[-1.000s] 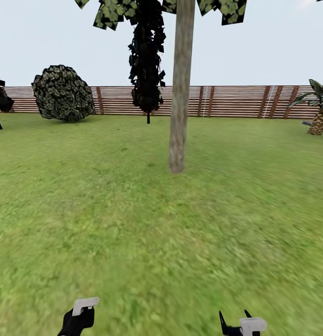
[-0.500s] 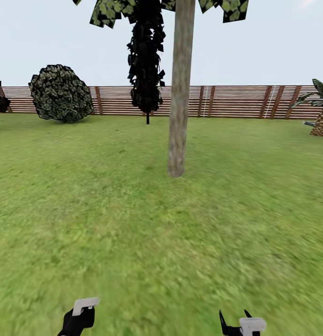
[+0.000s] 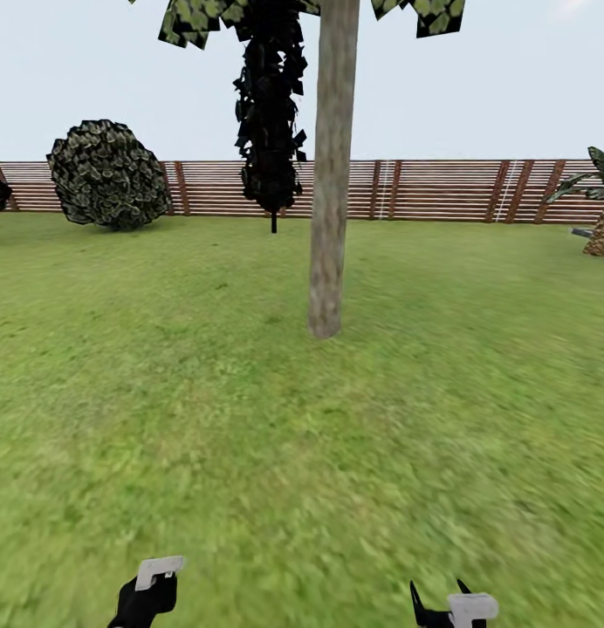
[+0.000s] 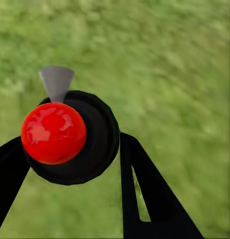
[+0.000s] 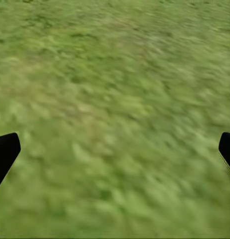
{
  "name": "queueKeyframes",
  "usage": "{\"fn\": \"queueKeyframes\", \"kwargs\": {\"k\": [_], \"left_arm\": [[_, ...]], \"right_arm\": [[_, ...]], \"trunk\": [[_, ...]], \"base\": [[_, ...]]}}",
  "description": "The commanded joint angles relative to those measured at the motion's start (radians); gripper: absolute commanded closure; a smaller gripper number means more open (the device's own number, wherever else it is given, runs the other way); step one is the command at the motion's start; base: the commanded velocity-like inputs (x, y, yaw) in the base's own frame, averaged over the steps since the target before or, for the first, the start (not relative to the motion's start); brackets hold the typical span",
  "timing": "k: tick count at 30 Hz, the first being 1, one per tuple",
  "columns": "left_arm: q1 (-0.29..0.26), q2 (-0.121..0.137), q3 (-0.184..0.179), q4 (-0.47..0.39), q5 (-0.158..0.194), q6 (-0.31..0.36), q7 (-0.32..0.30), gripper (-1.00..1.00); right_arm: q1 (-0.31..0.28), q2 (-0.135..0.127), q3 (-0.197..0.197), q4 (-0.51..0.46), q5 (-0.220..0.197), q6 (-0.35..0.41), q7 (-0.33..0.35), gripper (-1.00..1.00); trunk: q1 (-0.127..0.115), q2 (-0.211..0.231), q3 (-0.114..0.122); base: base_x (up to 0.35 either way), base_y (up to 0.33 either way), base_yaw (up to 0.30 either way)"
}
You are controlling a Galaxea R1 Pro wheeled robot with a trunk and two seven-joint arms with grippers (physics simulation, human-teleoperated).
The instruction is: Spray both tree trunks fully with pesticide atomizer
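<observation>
- Tree trunk (image 3: 326, 174): sitting lower and larger in the head view than a second ago; the whole scene is shifting with it, so the camera is advancing.
- Left gripper (image 4: 70, 149): fingers (image 4: 144, 194) clamping the pesticide atomizer (image 4: 70, 137), red top facing the wrist camera, over the lawn (image 3: 302, 436) well short of the trunk.
- Right gripper (image 5: 115, 149): fingers spread apart, holding nothing, above the grass.
- Fence (image 3: 442, 188): running behind the trunk.
</observation>
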Motion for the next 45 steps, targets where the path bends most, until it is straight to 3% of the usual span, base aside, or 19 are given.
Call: {"fn": "queueKeyframes", "kwargs": {"k": [1, 45], "left_arm": [[-0.001, 0.000, 0.000, 0.001, 0.004, -0.003, 0.001, 1.00], [-0.001, 0.000, 0.000, 0.001, 0.003, -0.003, 0.001, 1.00]], "right_arm": [[-0.001, 0.000, 0.000, 0.001, 0.000, -0.002, 0.001, -1.00], [0.000, 0.000, 0.000, 0.001, 0.000, -0.002, 0.001, -1.00]], "trunk": [[0.000, 0.000, -0.001], [0.000, 0.000, -0.001]], "base": [[0.297, -0.134, 0.000], [0.297, -0.134, 0.000]]}}
